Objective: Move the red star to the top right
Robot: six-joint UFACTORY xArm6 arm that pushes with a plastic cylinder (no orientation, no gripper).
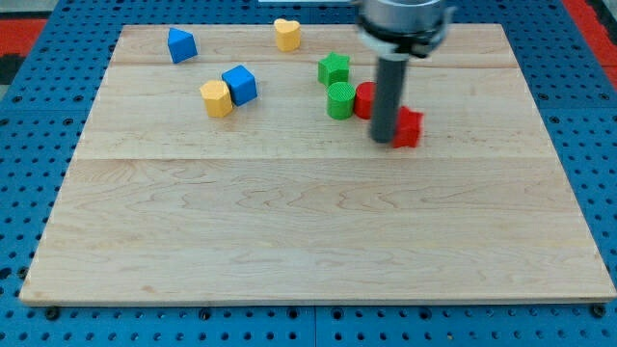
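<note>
A red block (410,126), partly hidden by the rod, lies right of the board's middle, toward the view's top. My tip (383,141) sits against its left side, touching or nearly so. A second red block (364,99) shows just left of the rod, next to a green cylinder (340,100). The red block right of the rod is the star.
A green star (334,67) lies above the green cylinder. A blue cube (239,84) touches a yellow block (217,98) at upper left. A blue block (180,44) and a yellow heart (286,34) lie near the wooden board's (308,241) top edge.
</note>
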